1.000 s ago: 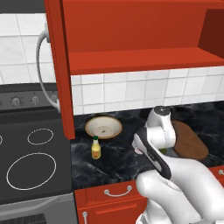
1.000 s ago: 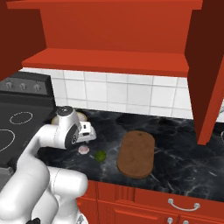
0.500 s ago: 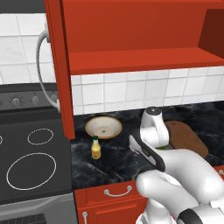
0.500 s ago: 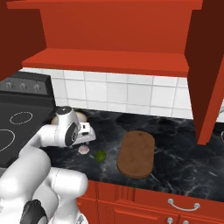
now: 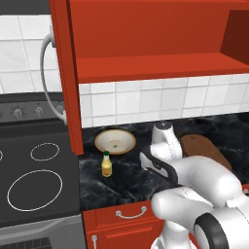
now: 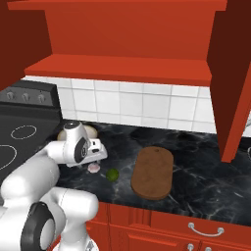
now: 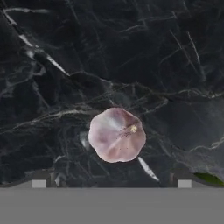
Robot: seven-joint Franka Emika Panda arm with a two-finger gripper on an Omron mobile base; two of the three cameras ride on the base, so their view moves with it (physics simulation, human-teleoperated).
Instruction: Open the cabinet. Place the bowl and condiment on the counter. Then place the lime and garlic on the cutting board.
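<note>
The cabinet (image 5: 155,68) stands open, its red shelf (image 6: 122,68) bare. On the black counter (image 5: 121,182) sit the beige bowl (image 5: 115,141) and, in front of it, the yellow condiment (image 5: 106,164) bottle. My gripper (image 7: 111,183) is open and points straight down at the garlic (image 7: 117,134), which lies on the counter (image 7: 109,52) between the widely spread fingertips (image 7: 39,183). From the right, the hand hangs just above the garlic (image 6: 93,168), with the lime (image 6: 112,174) right beside it. The brown cutting board (image 6: 153,171) lies bare further right.
The dark stovetop (image 5: 34,180) with white rings borders the counter on the left. An open cabinet door (image 5: 63,73) hangs over that edge, and another (image 6: 233,78) stands out at the right. Red drawers (image 6: 196,228) run below the counter's front.
The hand has shifted slightly left and down over the garlic. The jaws have stayed open, and nothing on the counter has moved.
</note>
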